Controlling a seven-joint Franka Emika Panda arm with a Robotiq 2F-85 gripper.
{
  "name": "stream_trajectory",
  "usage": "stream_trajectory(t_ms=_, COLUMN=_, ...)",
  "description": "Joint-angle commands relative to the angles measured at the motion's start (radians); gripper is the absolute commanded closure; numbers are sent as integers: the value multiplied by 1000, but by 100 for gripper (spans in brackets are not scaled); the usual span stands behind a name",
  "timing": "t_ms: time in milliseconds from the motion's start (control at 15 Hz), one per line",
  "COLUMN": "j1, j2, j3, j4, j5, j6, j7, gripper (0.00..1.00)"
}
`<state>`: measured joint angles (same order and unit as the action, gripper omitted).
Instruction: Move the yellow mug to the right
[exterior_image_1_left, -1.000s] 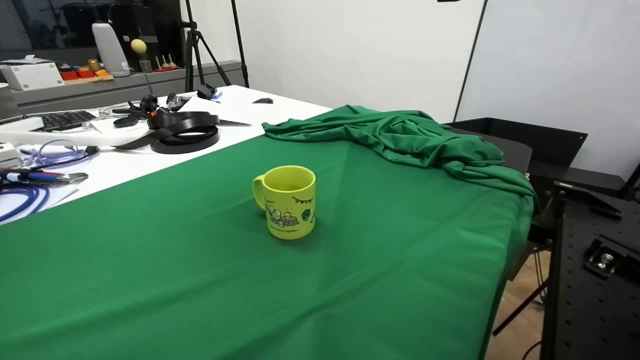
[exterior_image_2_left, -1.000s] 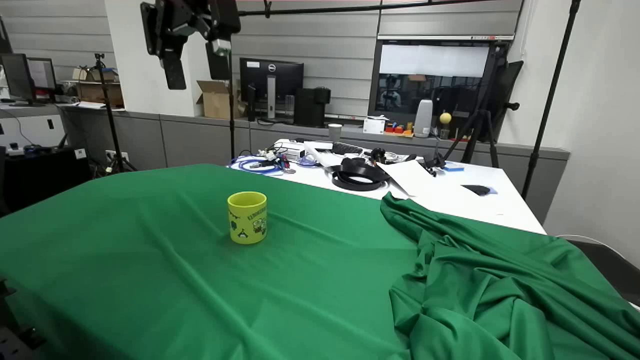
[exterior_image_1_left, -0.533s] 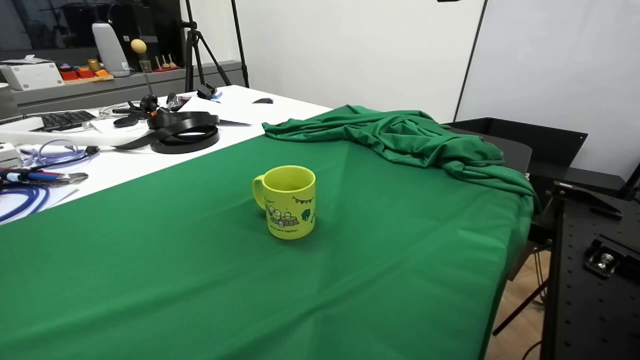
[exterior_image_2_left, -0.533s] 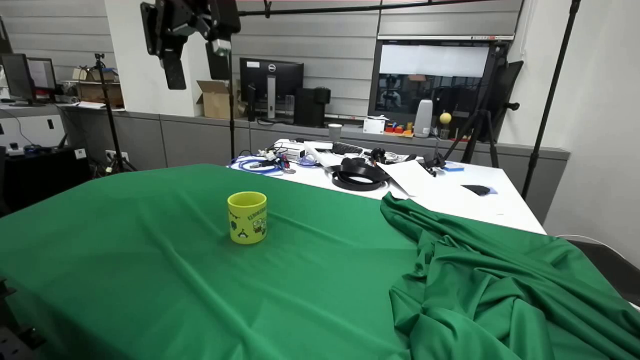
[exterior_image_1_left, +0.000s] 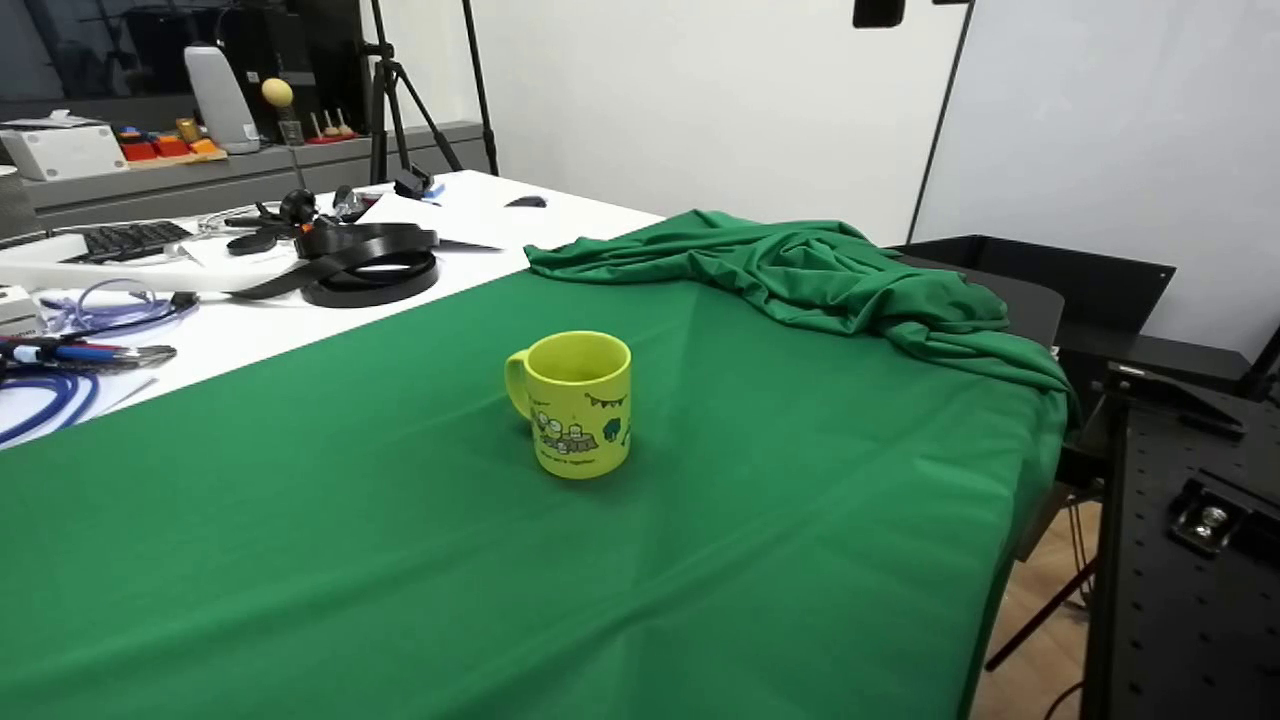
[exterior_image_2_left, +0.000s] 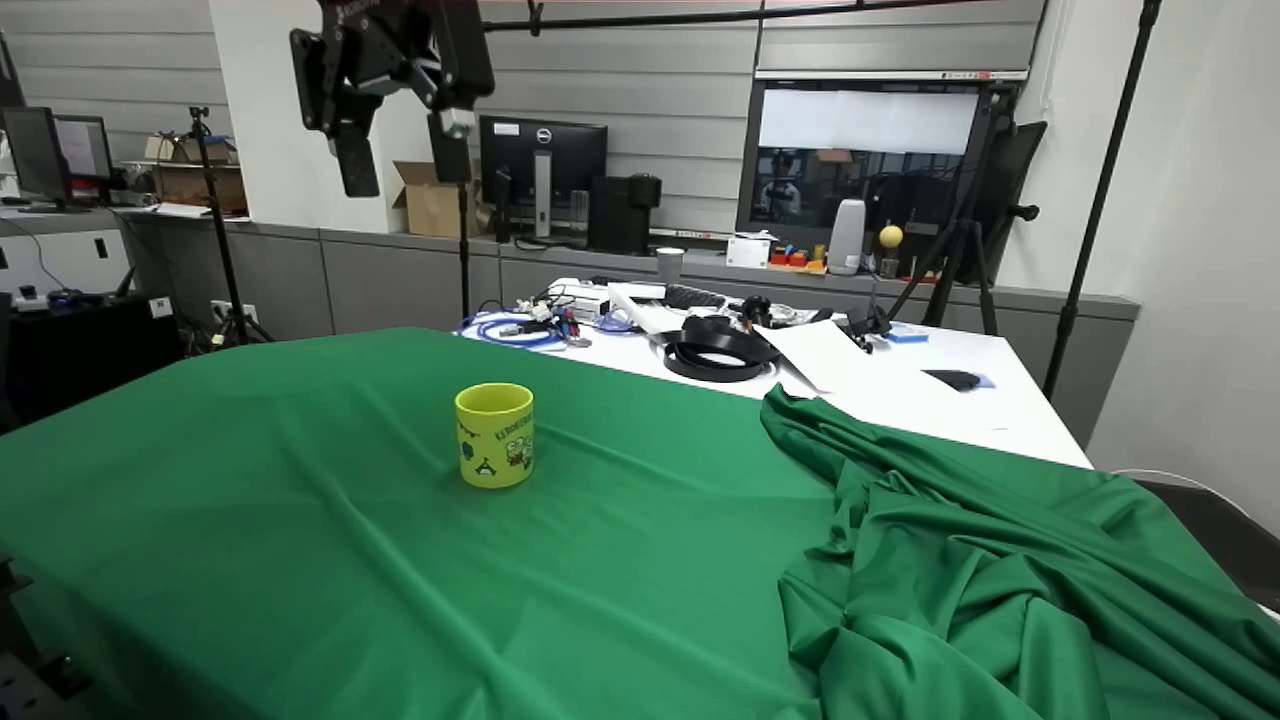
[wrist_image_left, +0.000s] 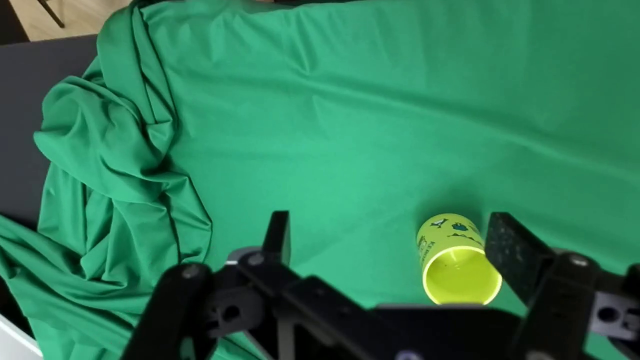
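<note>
Can read a round Dell logo (exterior_image_2_left: 544, 135) on the back of the black monitor (exterior_image_2_left: 575, 165) and, on the yellow mug (exterior_image_2_left: 495, 442), capitals starting "KERO" and a small line with the word "together". Find the mug upright on the green cloth (exterior_image_2_left: 660, 570), rim up, with its loop handle (exterior_image_1_left: 512, 382) pointing left in an exterior view and dark pennants and little cartoon figures printed around the bright wall. See the hand (exterior_image_2_left: 406, 170) hanging high, well apart from the mug, spread wide and gripping nothing.
</note>
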<state>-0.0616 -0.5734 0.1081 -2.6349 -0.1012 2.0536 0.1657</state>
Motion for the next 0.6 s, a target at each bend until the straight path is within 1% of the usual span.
stream_trajectory(t_ms=0, j1=30, j2=149, j3=-19, j4=51, j5=-35, j6=113, j7=-82, gripper=0)
stream_trajectory(t_ms=267, j1=39, j2=327, j3=-18, j4=101, j5=-90, j6=324, j7=-164, gripper=0)
stream_trajectory(t_ms=400, j1=38, j2=423, j3=-19, j4=139, j5=-110, j6=390, j7=-174, gripper=0)
stream_trajectory(t_ms=533, j1=35, j2=495, j3=-19, j4=173, j5=-124, j6=439, j7=-146, gripper=0)
